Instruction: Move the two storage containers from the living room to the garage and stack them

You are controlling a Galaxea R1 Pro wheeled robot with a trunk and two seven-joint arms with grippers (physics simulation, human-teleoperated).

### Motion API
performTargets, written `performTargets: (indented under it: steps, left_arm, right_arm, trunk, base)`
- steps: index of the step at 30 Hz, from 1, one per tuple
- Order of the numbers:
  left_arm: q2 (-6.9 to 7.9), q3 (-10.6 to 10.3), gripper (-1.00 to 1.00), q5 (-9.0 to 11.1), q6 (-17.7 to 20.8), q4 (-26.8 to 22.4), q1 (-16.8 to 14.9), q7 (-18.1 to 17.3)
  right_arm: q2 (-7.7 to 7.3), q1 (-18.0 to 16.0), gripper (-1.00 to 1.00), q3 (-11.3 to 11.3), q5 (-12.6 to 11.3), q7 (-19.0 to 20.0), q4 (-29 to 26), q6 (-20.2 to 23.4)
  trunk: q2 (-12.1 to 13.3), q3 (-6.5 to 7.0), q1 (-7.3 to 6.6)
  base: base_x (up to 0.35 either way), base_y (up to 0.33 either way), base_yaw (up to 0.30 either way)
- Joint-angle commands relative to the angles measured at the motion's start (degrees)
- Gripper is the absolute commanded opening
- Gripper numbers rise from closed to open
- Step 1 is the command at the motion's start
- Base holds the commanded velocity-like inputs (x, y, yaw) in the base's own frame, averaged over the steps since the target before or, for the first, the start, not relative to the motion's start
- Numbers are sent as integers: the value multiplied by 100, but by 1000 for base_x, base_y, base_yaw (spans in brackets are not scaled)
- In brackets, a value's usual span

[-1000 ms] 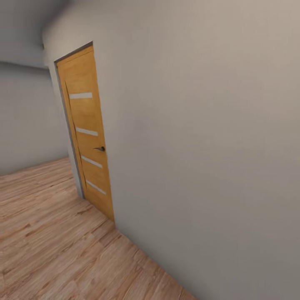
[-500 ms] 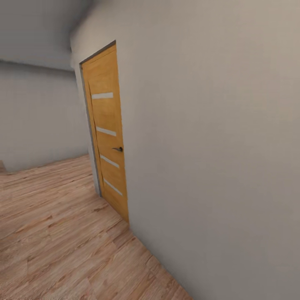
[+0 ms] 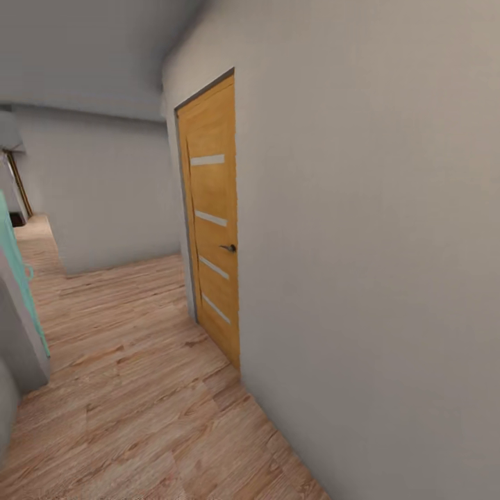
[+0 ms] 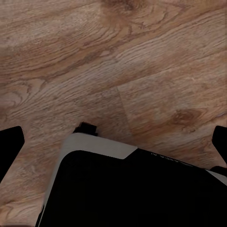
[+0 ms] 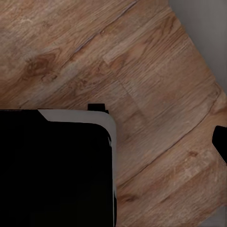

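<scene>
I'm in a hallway with a wood-plank floor (image 3: 139, 389), a honey-brown door (image 3: 212, 222) closed in the grey wall (image 3: 375, 243). Both wrist cameras look down on planks and the robot's dark base (image 4: 127, 189). The left tool (image 4: 113, 142) has its fingertips spread wide and empty; I cannot tell the right tool's state.

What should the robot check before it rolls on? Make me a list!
1. Hallway floor free ahead: ok, bare wood planks.
2. Wooden door open: not ok, it looks shut.
3. Room beside the grey wall: not ok, it looks very near on the right.
4. Teal thing at the left out of the way: cannot tell.
5. left gripper empty: ok, fingertips apart, nothing held.
6. right gripper empty: cannot tell, one fingertip shows.
</scene>
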Motion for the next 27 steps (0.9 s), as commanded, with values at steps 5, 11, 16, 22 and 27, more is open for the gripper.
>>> performTargets:
  steps: [5, 11, 16, 22, 27]
  left_arm:
    - [-3, -36, 100, 34, -18, 6, -3, 20]
    - [-3, -36, 100, 34, -20, 6, -3, 20]
    - [-3, -36, 100, 34, -24, 5, -3, 20]
    - [-3, -36, 100, 34, -25, 5, -3, 20]
    - [-11, -36, 100, 34, -27, 6, -3, 20]
  right_arm:
    - [0, -4, 100, 49, -51, -1, 18, -34]
    - [-4, -4, 100, 49, -51, -1, 18, -34]
    - [-6, -4, 100, 45, -51, -1, 18, -34]
    - [-7, -4, 100, 47, -51, -1, 18, -31]
    - [-23, -4, 100, 49, -51, -1, 18, -26]
  trunk:
    - [-3, -1, 2]
    - [-3, -1, 2]
    - [-3, -1, 2]
    - [-3, -1, 2]
    - [-3, -1, 2]
  base:
    - [0, 0, 300]
    - [0, 0, 300]
    - [0, 0, 300]
    - [0, 0, 300]
    - [0, 0, 300]
